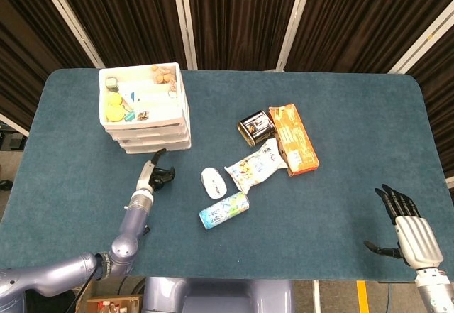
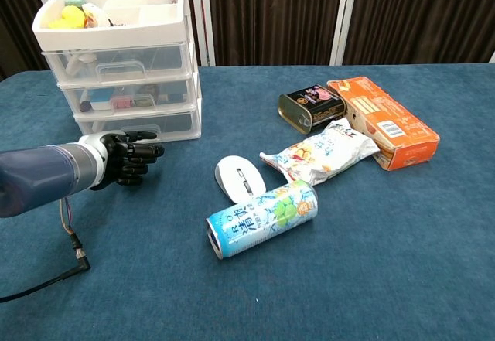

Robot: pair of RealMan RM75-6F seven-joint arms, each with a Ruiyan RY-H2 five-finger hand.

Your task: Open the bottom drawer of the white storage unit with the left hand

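Note:
The white storage unit (image 1: 164, 120) (image 2: 191, 70) stands at the table's back left, with three clear drawers under an open top tray. Its bottom drawer (image 2: 174, 121) (image 1: 170, 145) is closed. My left hand (image 1: 157, 174) (image 2: 128, 158) hovers low just in front of that drawer, near the handle (image 2: 147, 131). Its dark fingers are curled in and hold nothing. Whether a fingertip touches the handle is unclear. My right hand (image 1: 408, 231) hangs above the table's front right area with fingers spread and empty.
A white mouse (image 2: 240, 177) and a lying drink can (image 2: 263, 219) are right of my left hand. Further right lie a snack bag (image 2: 321, 151), a dark tin (image 2: 312, 107) and an orange box (image 2: 383, 121). A thin cable (image 2: 46, 279) trails from my left forearm.

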